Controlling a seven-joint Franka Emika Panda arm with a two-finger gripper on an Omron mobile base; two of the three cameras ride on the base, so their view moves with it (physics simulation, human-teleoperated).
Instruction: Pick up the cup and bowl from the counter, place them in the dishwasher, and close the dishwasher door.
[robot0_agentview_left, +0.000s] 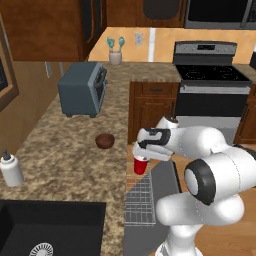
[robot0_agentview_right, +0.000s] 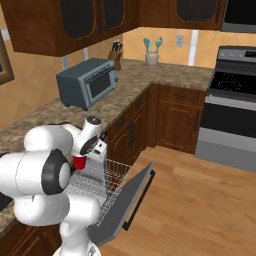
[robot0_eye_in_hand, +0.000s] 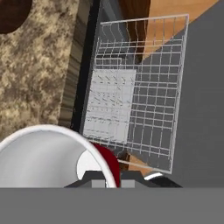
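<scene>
Over the pulled-out rack, the cup is in hand and nothing is loaded yet.
On the table (robot0_agentview_left: 65, 160) at left the bowl (robot0_agentview_left: 105, 140) sits unpicked; past the edge the gripper (robot0_agentview_left: 142, 156) pinches the cup (robot0_agentview_left: 141, 165) by its rim, apparently clear of the rack (robot0_agentview_right: 102, 182) below; the dishwasher door (robot0_agentview_right: 125, 202) hangs open, so cup, bowl and closing all remain.

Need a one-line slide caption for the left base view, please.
Gripper carries the red cup over the open dishwasher's rack; bowl waits on the counter.
</scene>
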